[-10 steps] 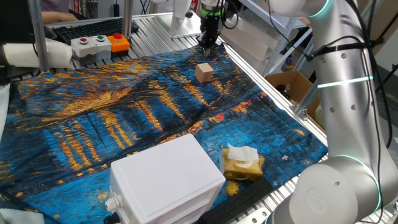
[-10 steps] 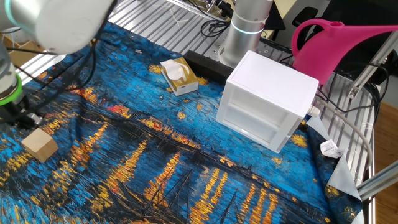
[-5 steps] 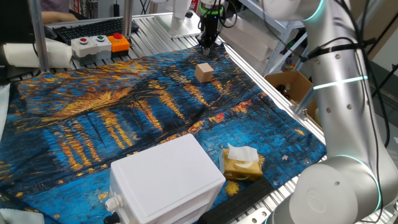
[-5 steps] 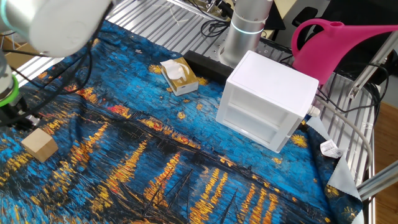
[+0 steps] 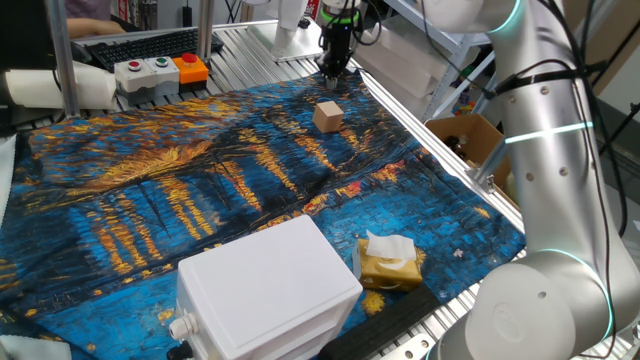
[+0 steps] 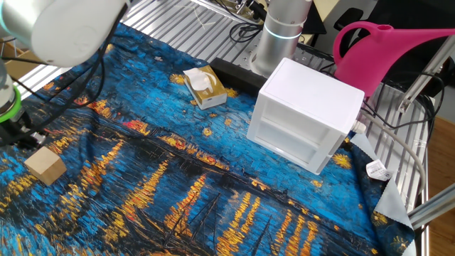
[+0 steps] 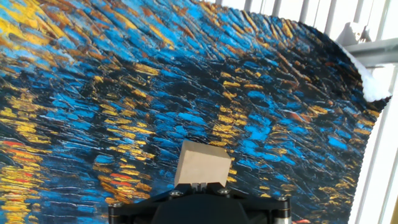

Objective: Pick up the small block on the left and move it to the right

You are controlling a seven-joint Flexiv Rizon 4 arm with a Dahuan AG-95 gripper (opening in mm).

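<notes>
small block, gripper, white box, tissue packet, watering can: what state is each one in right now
small block: resting on the blue cloth, not gripped
gripper: above the cloth's far edge, beyond the block, holding nothing; shut
white box: upright, open side showing
tissue packet: lying on the cloth, tissue sticking out
pink watering can: off the cloth, behind the box

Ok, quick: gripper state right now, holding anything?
Gripper: holding nothing; the small block sits apart on the cloth. It is closed.

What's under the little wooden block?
The small block sits on the painted blue-and-gold cloth. Nothing else shows beneath it. What is under the cloth there is covered, so I cannot tell.
</notes>
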